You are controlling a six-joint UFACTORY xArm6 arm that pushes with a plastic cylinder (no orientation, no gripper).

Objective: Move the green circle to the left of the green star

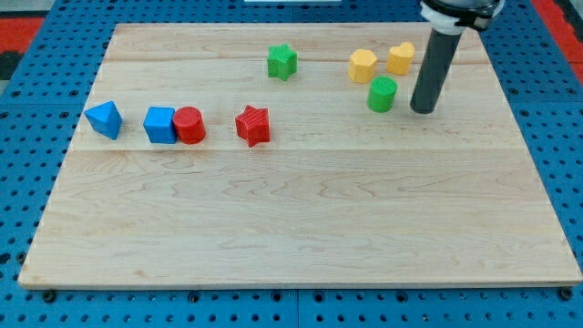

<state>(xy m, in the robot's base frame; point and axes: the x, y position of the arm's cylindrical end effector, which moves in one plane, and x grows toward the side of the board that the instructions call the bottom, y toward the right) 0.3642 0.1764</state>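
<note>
Nearest lay the red star [253, 125]. Farther right, the green circle [383, 94] stood well right of the green star [282, 62]; my tip [424, 109], just right, held nothing. Light, rigid, probably slippery: push its right side.

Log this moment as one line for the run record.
tip: right of green circle, small gap | green star: upper left of circle | yellow blocks: above circle | step: push not begun

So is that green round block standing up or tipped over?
Standing up: the green circle shows its flat round top, just left of my tip.
</note>
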